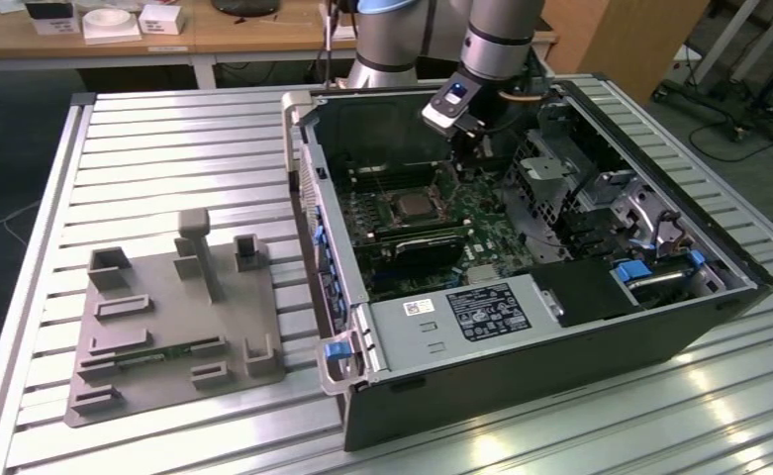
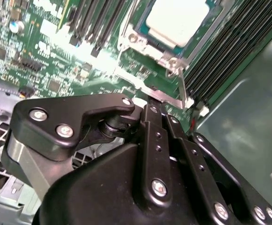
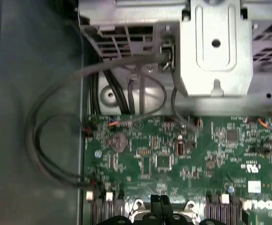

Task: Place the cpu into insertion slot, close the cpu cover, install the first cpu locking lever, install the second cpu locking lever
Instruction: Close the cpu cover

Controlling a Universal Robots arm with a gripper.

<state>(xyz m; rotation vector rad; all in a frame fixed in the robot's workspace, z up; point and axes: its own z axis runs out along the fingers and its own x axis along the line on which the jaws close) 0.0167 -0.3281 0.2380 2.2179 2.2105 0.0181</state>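
Fingers (image 2: 150, 123) are pressed narrow together with nothing seen between them. Their tips are just beside a thin silver locking lever (image 2: 181, 86) at the socket's corner; touching or not, I cannot tell. In the second wrist view the cpu (image 2: 177, 19) sits in its slot, with the cpu cover (image 2: 169, 57) lying flat around it. Latching a lever seems the step in hand. To do it well, press steadily on the bar itself, follow its arc, and keep the tips off the motherboard (image 3: 173, 154) and the memory slots (image 2: 229, 51) alongside.
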